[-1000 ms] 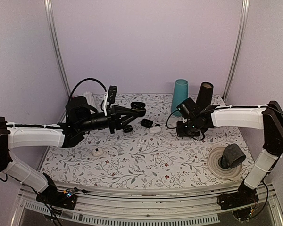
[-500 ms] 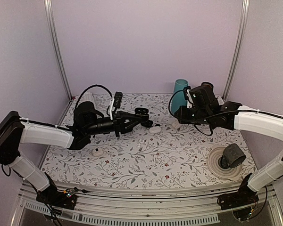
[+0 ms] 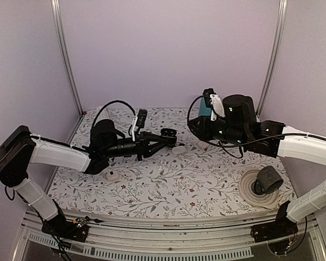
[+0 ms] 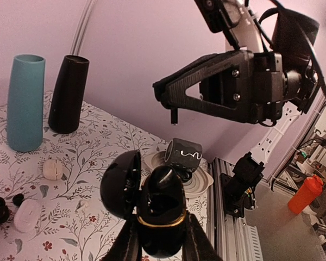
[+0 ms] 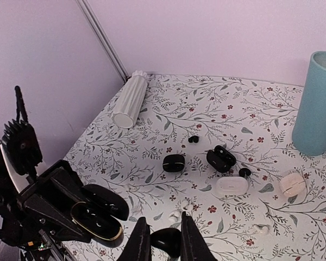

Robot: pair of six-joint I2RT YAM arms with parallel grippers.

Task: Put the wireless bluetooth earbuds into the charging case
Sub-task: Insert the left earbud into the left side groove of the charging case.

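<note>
The right gripper (image 5: 163, 229) has its fingers pressed on a small glossy black piece, judged to be 1 of the wireless bluetooth earbuds (image 5: 167, 242); its orientation cannot be made out. The left gripper (image 4: 160, 239) is clamped around the base of the black charging case (image 4: 162, 209), lid (image 4: 121, 185) hinged open, held above the table (image 5: 250, 109). The 2 grippers face each other, near but apart.

Recommendation: approach the gold-rimmed cavity squarely, match stem to socket, lower slowly, and release only once seated, with the case held level. Other earbuds, white (image 5: 185, 206) and black (image 5: 193, 140), lie loose on the table.
</note>
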